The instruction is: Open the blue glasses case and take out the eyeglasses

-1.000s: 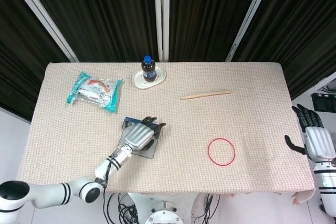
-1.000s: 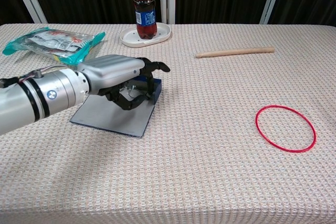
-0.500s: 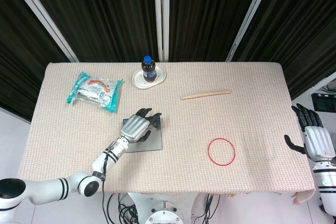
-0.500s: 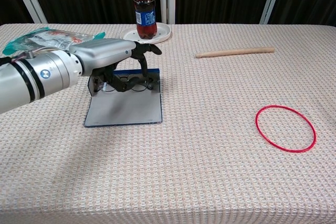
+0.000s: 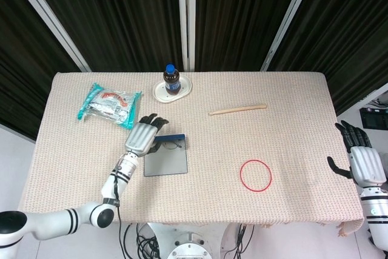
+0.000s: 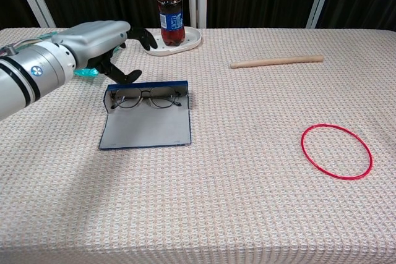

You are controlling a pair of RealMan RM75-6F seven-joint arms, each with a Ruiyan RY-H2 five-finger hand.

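The blue glasses case [image 6: 146, 128] [image 5: 165, 162] lies open and flat left of the table's middle. Dark thin-framed eyeglasses [image 6: 147, 99] [image 5: 168, 145] rest at its far edge against the raised blue rim. My left hand [image 6: 93, 40] [image 5: 140, 137] hovers just left of and above the case's far left corner, fingers apart, holding nothing. My right hand [image 5: 361, 161] hangs off the table's right edge, open and empty; the chest view does not show it.
A cola bottle [image 6: 170, 11] stands on a white dish [image 6: 171, 42] at the back. A green snack packet [image 5: 109, 105] lies far left, a wooden stick [image 6: 276, 62] back right, and a red ring [image 6: 336, 151] at the right.
My left hand lifted off the case and drew back to the left. The case now lies flat and open, with the eyeglasses uncovered.
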